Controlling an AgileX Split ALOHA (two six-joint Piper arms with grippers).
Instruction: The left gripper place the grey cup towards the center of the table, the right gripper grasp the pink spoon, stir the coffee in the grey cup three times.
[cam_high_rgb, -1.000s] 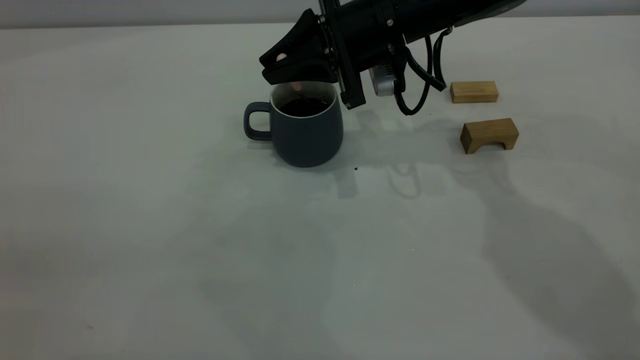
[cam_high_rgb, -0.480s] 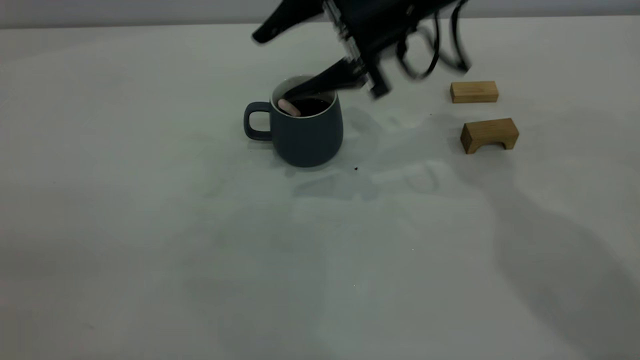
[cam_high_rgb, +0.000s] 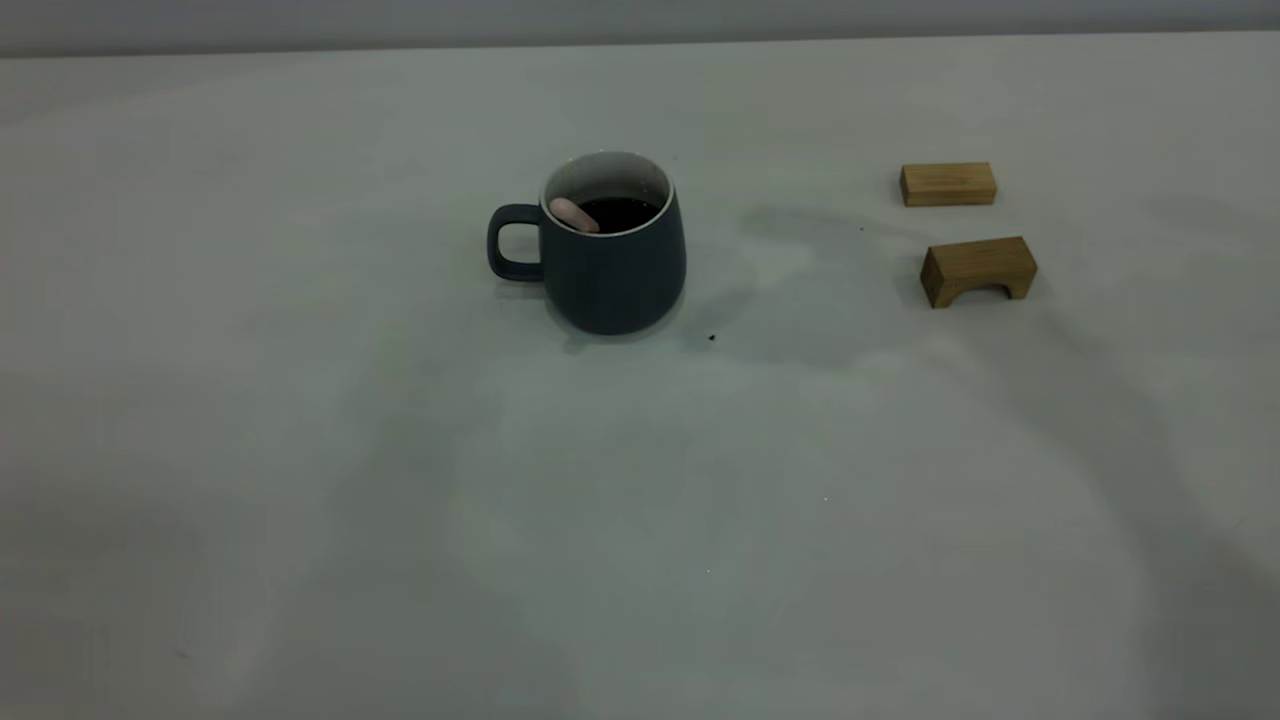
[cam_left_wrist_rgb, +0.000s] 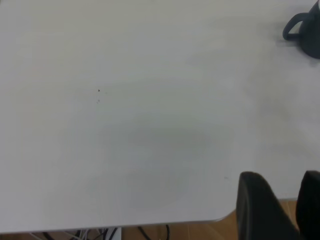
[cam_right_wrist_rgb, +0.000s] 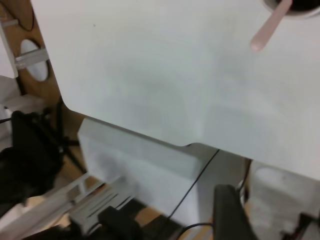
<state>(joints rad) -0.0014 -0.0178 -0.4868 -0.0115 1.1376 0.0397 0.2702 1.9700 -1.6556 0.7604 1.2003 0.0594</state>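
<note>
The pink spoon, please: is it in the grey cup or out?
In: the pink spoon leans on the dark grey mug's rim, unheld.

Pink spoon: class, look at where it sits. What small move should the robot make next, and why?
Probably just park the right pincer off the table. The pink spoon leans in the grey cup, dipped in the coffee, with nothing holding it. The left pincer hangs open at the table's edge, far from the cup.

Exterior dim, greenish; soft shadows on table (cam_high_rgb: 300, 500) w/ no glare. Wrist views brighter, slightly soft.
</note>
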